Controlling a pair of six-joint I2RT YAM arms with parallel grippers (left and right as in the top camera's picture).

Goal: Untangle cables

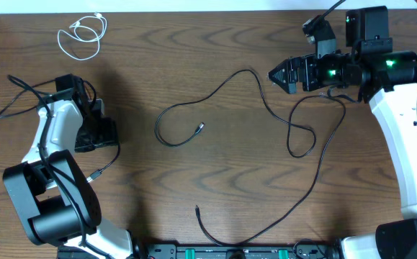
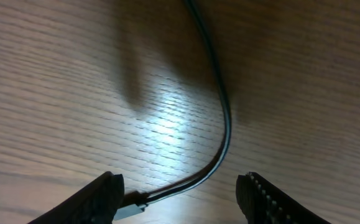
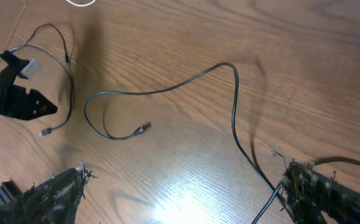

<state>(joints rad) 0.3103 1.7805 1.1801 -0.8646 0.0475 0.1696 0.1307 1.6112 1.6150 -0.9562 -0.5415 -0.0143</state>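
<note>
Separation work is part done, judged from how the cords lie. White cord (image 1: 75,29) sits coiled alone at the far left of the bench (image 1: 215,180), well apart from the rest. Short black cord (image 1: 106,167) lies at the left beside the left arm. In the left wrist view it runs between the left fingers (image 2: 99,199), its plug end just beside one of them. Those fingers are part open and grasp nothing. Middle black cord (image 1: 252,71) has a free plug end at centre, makes one loop, runs far, then drops right into a small loop that crosses itself. The same cord (image 1: 316,181) runs from its other free end at near centre up to the right. There it crosses itself, just on the near side of the right fingers (image 3: 329,193); whether it is wound round itself cannot be told. The right fingers are released and wide apart, with a cord passing close by one of them, not gripped. Step in hand, by my reading: the left arm is lined up to take the short cord near its plug. The next move calls for closing on the cord rather than the plug and drawing it left, clear of the others. The right-hand crossing then wants lifting apart.
</note>
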